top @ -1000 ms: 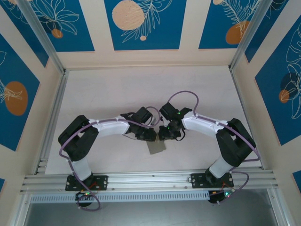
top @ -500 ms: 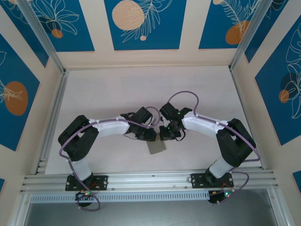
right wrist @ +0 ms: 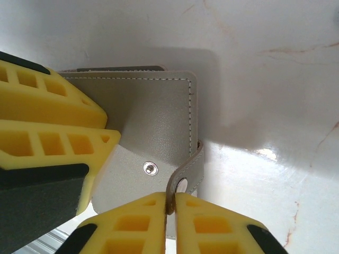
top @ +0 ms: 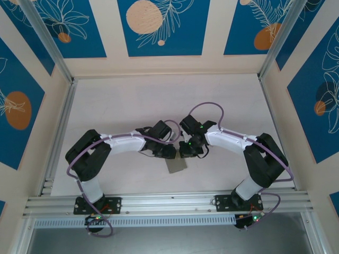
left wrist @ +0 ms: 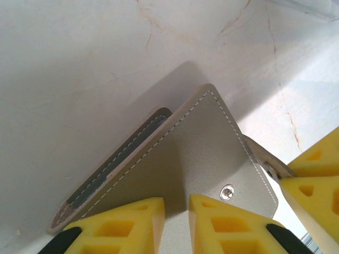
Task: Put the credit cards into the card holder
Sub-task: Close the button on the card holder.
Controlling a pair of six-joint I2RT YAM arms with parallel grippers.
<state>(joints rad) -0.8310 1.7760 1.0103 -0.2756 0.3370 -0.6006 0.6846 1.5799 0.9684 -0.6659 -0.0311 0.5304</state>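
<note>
The card holder (top: 176, 165), a flat dull-grey wallet with white stitching, lies on the table between both arms. My left gripper (top: 170, 153) sits on its cover (left wrist: 201, 153). In the left wrist view the left gripper (left wrist: 177, 211) has its yellow fingers close together with a shaded ridge of the cover between them. My right gripper (right wrist: 172, 203) is shut on the snap strap (right wrist: 192, 164), which curls off the holder's (right wrist: 159, 111) right edge. A snap stud (right wrist: 151, 168) shows on the cover. The credit cards are hidden.
The pale marbled table top (top: 132, 106) spreads out behind the arms, with aluminium rails (top: 58, 132) at the sides and along the near edge. The left fingers (right wrist: 53, 111) crowd the holder's left side in the right wrist view.
</note>
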